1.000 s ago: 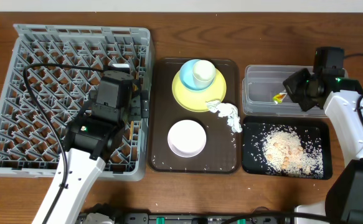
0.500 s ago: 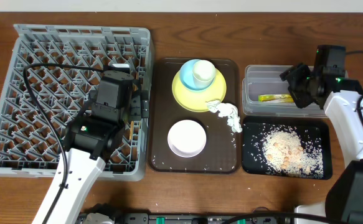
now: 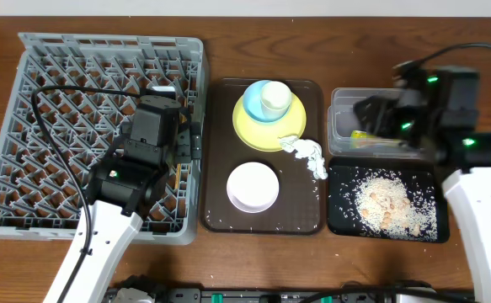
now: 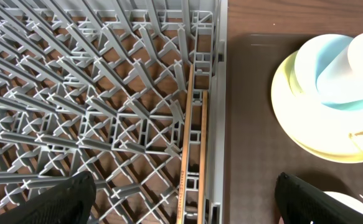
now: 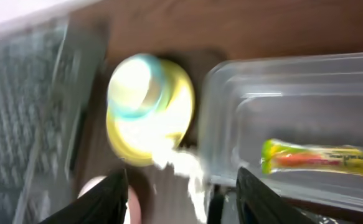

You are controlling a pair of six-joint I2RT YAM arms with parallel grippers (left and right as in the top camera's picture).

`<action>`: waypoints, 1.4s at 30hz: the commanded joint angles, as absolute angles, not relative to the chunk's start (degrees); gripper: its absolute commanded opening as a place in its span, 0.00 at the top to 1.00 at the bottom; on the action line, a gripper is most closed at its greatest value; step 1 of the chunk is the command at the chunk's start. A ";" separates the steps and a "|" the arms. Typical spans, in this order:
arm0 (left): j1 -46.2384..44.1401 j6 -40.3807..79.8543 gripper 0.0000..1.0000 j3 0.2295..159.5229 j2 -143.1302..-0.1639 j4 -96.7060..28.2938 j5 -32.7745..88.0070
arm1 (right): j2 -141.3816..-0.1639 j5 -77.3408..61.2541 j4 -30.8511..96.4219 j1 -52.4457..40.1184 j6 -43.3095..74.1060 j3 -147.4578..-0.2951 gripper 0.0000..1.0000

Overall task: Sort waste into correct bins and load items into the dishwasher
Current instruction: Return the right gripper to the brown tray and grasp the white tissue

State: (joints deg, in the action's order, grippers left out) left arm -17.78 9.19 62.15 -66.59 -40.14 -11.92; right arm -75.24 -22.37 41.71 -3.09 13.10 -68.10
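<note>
The yellow-green wrapper (image 3: 365,135) (image 5: 321,157) lies loose inside the clear tub (image 3: 339,126) (image 5: 231,93). Above the tub's left part my right gripper (image 3: 368,114) (image 5: 184,205) hangs open, holding nothing. Rice crumbs (image 3: 388,204) fill the black tray (image 3: 342,220). A white tissue (image 3: 308,155) (image 5: 181,163) lies beside the yellow plate (image 3: 249,126) (image 4: 287,112), which carries the blue cup (image 3: 268,99) (image 4: 330,68). In front of them sits the white bowl (image 3: 253,186). My left gripper (image 3: 188,143) (image 4: 187,205) is open over the chopsticks (image 4: 190,162), which lie along the right edge of the grey dish rack (image 3: 60,84) (image 4: 75,93).
The plate, bowl and tissue rest on a dark brown serving tray (image 3: 312,215), with stray crumbs (image 3: 228,221) along its front edge. A black cable (image 3: 51,93) loops over the rack. The right wrist view is motion-blurred.
My right gripper opened. That arm then swung left over the tub. The left arm has not moved.
</note>
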 commanded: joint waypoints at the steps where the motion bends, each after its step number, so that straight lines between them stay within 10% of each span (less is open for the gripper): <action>1: -17.69 9.72 0.07 62.48 -66.65 -40.29 -11.60 | -75.81 -14.35 44.31 -12.36 2.94 -68.20 0.47; 12: -17.69 9.72 0.07 62.48 -66.65 -40.29 -11.60 | -86.74 19.73 44.34 -34.00 2.13 -68.18 0.37; 42: -17.69 9.72 0.07 62.48 -66.65 -40.29 -11.60 | -110.04 16.03 38.46 -33.80 -0.95 -68.07 0.33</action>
